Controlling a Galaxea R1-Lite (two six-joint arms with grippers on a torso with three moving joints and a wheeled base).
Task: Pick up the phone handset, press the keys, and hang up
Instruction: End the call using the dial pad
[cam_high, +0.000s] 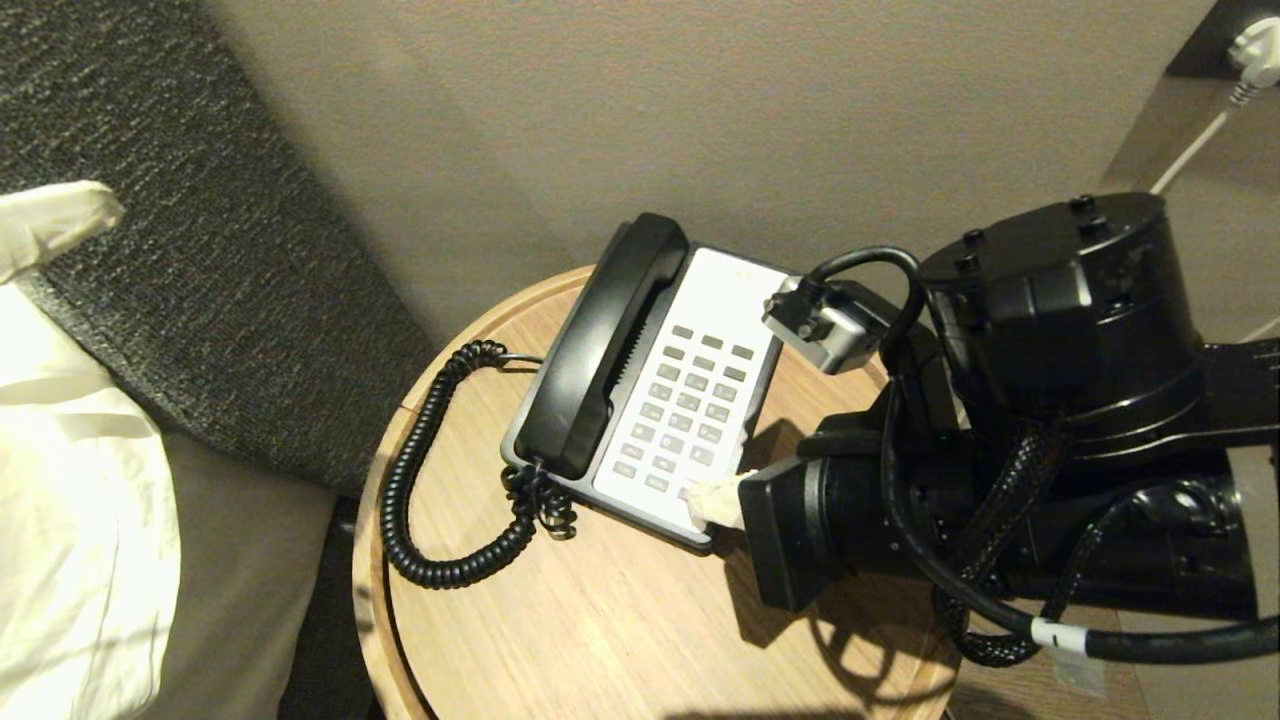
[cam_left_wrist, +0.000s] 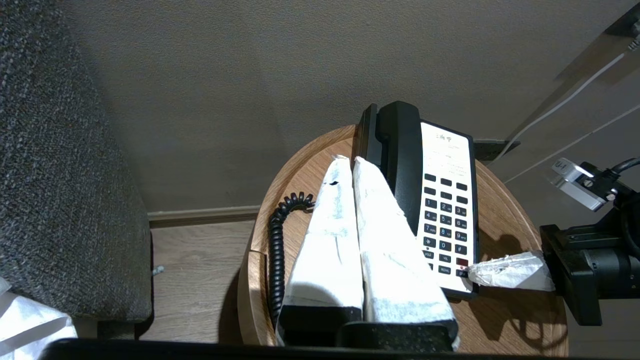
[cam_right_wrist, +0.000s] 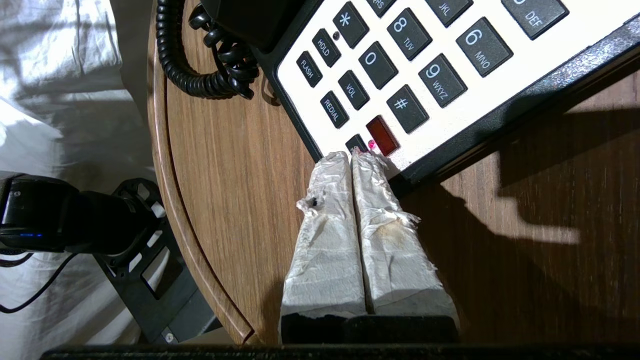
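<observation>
The glossy black phone handset (cam_high: 600, 350) lies in its cradle along the left side of the phone base (cam_high: 715, 290), on a round wooden table (cam_high: 600, 620). Its coiled cord (cam_high: 420, 480) loops over the tabletop. My right gripper (cam_high: 705, 500) is shut, its white-wrapped tips on the near corner of the keys (cam_high: 685, 420). In the right wrist view the tips (cam_right_wrist: 351, 156) meet a small black key beside a red one (cam_right_wrist: 382, 136). My left gripper (cam_left_wrist: 348, 161) is shut and empty, held off to the left of the handset (cam_left_wrist: 400, 160).
A grey upholstered panel (cam_high: 200, 250) and white bedding (cam_high: 70, 500) lie left of the table. A beige wall stands behind it, with a white plug and cable (cam_high: 1250, 50) at the far right. The right arm's black body (cam_high: 1050, 420) overhangs the table's right side.
</observation>
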